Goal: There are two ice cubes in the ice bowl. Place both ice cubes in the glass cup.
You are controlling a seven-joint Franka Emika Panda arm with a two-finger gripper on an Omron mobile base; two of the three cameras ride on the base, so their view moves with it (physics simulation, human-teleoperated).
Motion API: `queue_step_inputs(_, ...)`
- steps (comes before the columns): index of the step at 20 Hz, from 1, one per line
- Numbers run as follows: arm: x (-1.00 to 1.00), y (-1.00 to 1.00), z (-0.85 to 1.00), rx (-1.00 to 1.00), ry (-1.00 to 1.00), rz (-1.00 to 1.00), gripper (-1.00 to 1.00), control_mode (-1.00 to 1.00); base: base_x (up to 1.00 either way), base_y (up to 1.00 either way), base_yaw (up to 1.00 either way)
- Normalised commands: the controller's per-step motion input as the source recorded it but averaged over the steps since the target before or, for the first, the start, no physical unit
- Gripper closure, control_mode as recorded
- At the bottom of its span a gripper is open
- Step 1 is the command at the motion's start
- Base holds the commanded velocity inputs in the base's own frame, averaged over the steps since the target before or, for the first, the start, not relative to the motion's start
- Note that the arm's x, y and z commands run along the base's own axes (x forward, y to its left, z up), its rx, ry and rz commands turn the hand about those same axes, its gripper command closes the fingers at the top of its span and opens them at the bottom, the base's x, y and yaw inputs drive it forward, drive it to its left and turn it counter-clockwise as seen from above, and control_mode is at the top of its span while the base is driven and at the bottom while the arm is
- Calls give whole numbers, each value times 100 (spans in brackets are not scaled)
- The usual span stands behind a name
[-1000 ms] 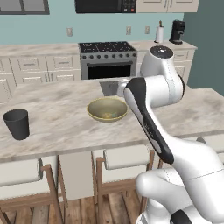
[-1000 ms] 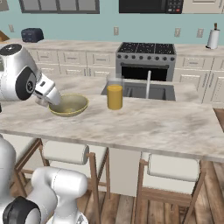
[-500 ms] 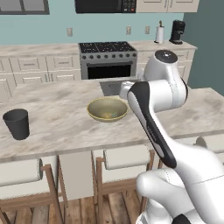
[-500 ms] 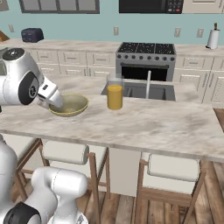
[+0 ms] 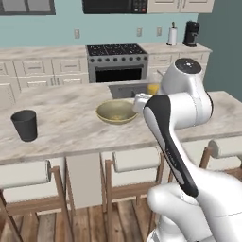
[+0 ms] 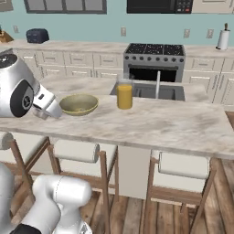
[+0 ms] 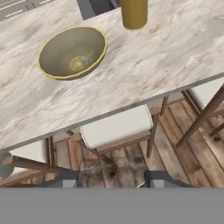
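— Looking into the ice bowl [image 7: 72, 52] on the tabletop [image 7: 144, 65]: ice cubes?
— Too faint to tell. Cup [image 5: 24, 125] stands far left. Claw [image 7: 111, 180] hangs off the edge; fingers apart, nothing visibly held.

The bowl [image 7: 72, 52] shows dull olive inside with a brighter yellow rim, sitting on a counter [image 7: 166, 57] of cream marble streaked with grey-brown veins. Just beyond the bowl, the glass [image 6: 124, 95] glows amber-orange. Far off to the bowl's left, the cup [image 5: 24, 125] reads nearly black. Below the counter, stools [image 7: 116, 127] wear off-white cushions on reddish-brown wood legs, over a warm brown plank floor [image 7: 175, 148]. Behind, the wall [image 5: 61, 28] is teal.
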Motion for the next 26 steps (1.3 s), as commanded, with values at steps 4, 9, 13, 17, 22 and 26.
queue_step_inputs(4, 0, 0, 0, 0, 0, 0, 100, 100, 9, 95, -2)
queue_step_inputs(9, 0, 0, 0, 0, 0, 0, 100, 100, 16, 100, -4)
queue_step_inputs(13, 0, 0, 0, 0, 0, 0, 100, 100, 1, 100, -2)
queue_step_inputs(17, 0, 0, 0, 0, 0, 0, 100, 100, 24, 100, -9)
queue_step_inputs(22, 0, 0, 0, 0, 0, 0, 100, 100, 45, 89, -15)
queue_step_inputs(26, 0, 0, 0, 0, 0, 0, 100, 100, 55, 94, -26)
